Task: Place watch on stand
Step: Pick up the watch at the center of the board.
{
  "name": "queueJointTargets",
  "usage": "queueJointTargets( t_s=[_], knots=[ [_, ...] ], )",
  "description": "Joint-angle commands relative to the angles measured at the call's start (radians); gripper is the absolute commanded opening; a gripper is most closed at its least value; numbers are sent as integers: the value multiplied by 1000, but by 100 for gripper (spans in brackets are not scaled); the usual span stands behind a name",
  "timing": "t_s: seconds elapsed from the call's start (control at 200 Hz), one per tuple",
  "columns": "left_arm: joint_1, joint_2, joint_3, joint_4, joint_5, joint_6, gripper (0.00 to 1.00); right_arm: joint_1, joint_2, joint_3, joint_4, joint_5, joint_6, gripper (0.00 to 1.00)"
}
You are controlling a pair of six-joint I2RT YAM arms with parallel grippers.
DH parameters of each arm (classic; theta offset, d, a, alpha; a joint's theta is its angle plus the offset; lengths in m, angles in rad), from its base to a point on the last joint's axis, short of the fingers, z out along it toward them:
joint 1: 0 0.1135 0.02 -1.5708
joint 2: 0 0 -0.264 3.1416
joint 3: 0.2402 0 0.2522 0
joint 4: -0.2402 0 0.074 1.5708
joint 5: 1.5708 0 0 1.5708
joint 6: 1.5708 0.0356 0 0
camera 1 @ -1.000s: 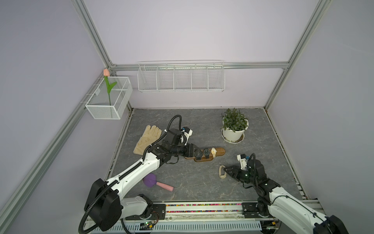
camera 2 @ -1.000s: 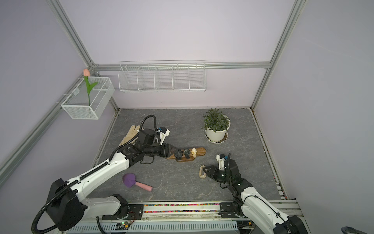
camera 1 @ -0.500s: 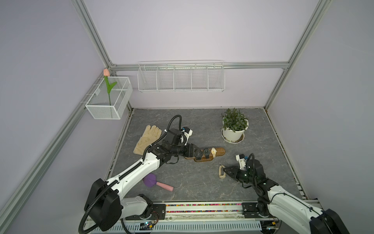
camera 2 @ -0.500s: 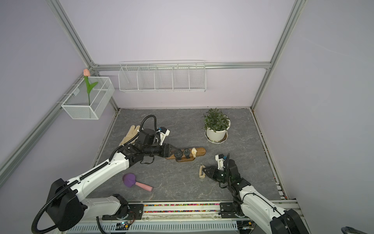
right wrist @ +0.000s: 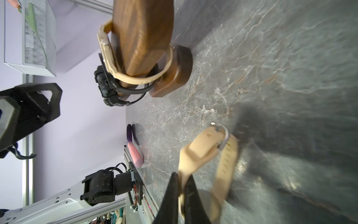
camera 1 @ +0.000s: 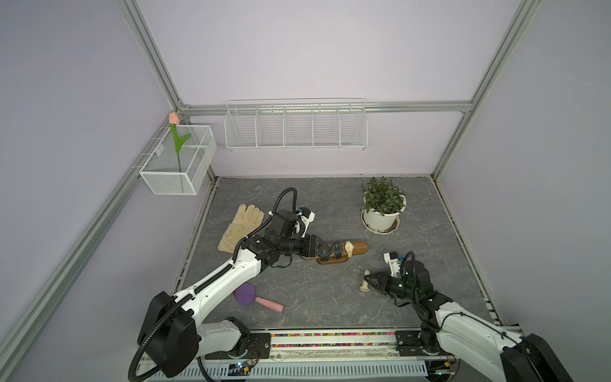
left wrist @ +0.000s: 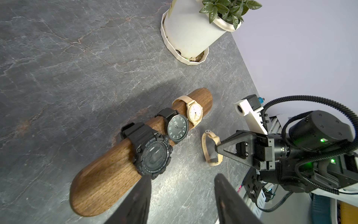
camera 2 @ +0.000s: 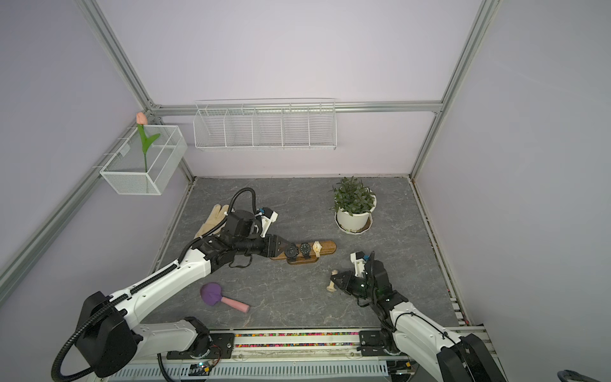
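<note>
Grey tabletop [camera 1: 297, 205], lilac walls [camera 1: 297, 49], left end effector [left wrist: 182, 176] jaws apart, right end effector [right wrist: 182, 175] pinching watch [right wrist: 199, 149]

Beige watch [right wrist: 197, 149], dark brown wood-grain stand [left wrist: 108, 174], grey marble-veined tabletop [left wrist: 58, 67], purple-and-pink brush [camera 1: 246, 294]

From my seat, the left wrist view gives the only legible lettering. Below and just left of centre in that frame, the black digital watch [left wrist: 153, 153] on the stand [left wrist: 108, 174] carries "SPORT WATCH" in pale capitals along its bezel; a smaller word beneath is too fine to read. Up and to the right of it, the dark round watch [left wrist: 177, 127] shows white hour numerals, with 2, 7, 8 and 10 clear to me. The beige watch [left wrist: 194, 113] dial markings are too small to read.
</note>
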Motion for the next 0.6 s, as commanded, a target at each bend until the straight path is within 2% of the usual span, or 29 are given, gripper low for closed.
queueJointTargets(
  t_s=[0.0,0.14,0.365,0.425,0.45,0.48,0.595],
  knots=[
    [-2,-40,4,50,68,17,54,-4,-51,16,-46,-20,51,7],
    [-1,-105,-30,89,124,33,50,-3,-114,44,-113,-50,130,7],
    [-6,-189,-55,124,177,43,52,-3,-189,134,-186,-84,251,7],
    [-7,-205,-59,135,183,45,58,-3,-190,180,-235,-80,257,7],
    [-8,-210,-60,139,187,47,68,-2,-186,198,-247,-79,258,7],
    [-8,-217,-60,142,187,46,74,-1,-177,218,-250,-81,262,7],
    [-8,-225,-48,126,170,49,78,2,-106,301,-217,-96,279,7]
  ],
)
